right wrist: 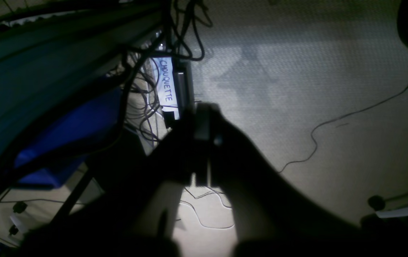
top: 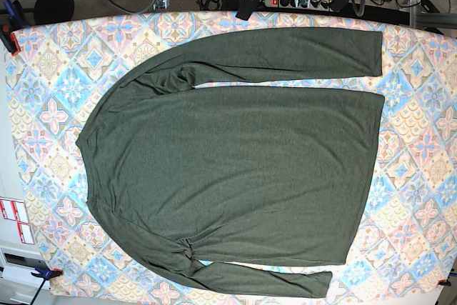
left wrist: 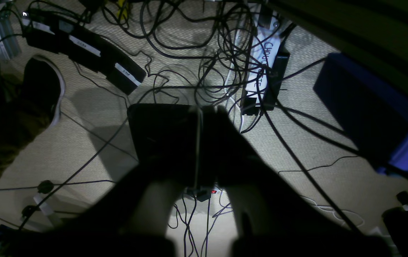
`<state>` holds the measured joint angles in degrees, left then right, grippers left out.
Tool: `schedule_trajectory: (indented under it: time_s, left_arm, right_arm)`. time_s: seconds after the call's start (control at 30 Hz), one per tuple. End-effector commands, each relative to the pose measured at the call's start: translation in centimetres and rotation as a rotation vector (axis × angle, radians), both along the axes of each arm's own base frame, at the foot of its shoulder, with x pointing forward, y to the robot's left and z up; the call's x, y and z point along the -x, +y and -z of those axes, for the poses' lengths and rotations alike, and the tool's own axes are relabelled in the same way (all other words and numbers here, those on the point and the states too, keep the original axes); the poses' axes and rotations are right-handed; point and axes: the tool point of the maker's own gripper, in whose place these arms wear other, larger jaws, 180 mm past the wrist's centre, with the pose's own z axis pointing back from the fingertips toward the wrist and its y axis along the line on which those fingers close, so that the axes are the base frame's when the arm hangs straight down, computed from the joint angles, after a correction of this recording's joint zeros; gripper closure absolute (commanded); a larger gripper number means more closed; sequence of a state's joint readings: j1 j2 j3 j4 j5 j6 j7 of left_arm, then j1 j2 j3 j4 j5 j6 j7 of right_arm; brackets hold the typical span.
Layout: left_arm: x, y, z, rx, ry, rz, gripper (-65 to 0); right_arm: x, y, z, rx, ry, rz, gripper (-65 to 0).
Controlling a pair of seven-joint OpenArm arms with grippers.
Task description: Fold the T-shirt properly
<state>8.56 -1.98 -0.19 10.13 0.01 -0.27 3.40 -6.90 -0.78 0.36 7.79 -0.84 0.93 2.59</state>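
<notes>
Patterned cloth covered the worktop [top: 421,48] in blue, pink and yellow tiles, and only the middle of it lay under the T-shirt [top: 235,169]. The dark olive garment was spread flat and sideways, its neck towards the left edge and its hem towards the right. One long sleeve [top: 285,58] ran along the far edge, the other [top: 250,276] along the near edge, each puckered a little where it met the body.

No fold had been made, so I judged the task to be at its very start, with both arms parked off the worktop. Each wrist view looked down at carpet and tangled cables [left wrist: 225,53] instead of cloth. The left gripper [left wrist: 198,142] hung with its jaws pressed together on nothing; the right gripper [right wrist: 202,142] was likewise closed and empty.

The next move, to my eye, called for both arms to come over the worktop, open, and pinch a sleeve or a side edge to bring it across the body.
</notes>
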Motion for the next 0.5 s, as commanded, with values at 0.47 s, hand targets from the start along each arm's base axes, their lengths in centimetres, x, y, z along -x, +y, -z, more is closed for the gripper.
schedule_trajectory:
  time_s: [0.47]
  left_arm:
    - [4.4, 5.9, -2.8, -0.090, -0.071, 0.051, 0.0]
  right_arm:
    - [6.0, -4.1, -1.5, 0.071, 0.003, -0.013, 0.0]
